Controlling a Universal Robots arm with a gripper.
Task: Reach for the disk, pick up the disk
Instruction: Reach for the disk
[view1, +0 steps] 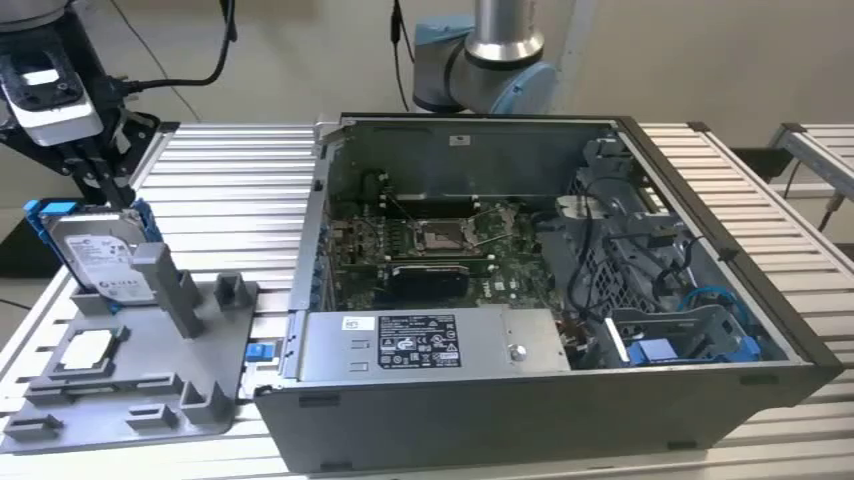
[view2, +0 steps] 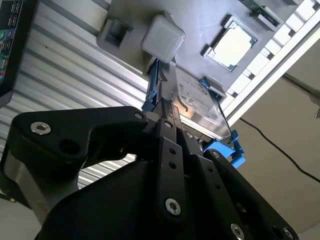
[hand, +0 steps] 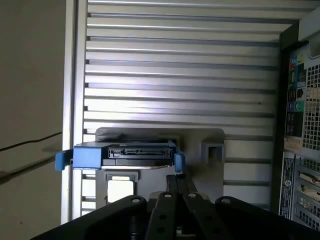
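Grey plastic makes up the holder (view1: 200, 400) nearest in the exterior view, set at that view's left on the slatted metal table (view1: 227, 190). A small square silver chip (view1: 87, 348) is seated flat in its near part. Just behind the chip, the disk (view1: 96, 255) is stood on end in a slot of the holder, with its long axis close to vertical and its broad labelled face turned towards the exterior camera. In the first wrist view its connector edge (hand: 135, 150) is seen uppermost. The disk is a flat silver rectangle with a white printed label, framed by a blue bracket whose tabs jut out at both sides. The black gripper (view1: 131, 205) is placed at the disk's upper corner on the exterior view's right, against the blue bracket. Whether that edge is pinched or merely met cannot be told. Towards the exterior view's right, an open computer case (view1: 534, 420) is laid on its side, with a grey power-supply box (view1: 427, 345) along its near wall. Farthest back, a blue and silver arm joint (view1: 487, 60) is seen behind the case.
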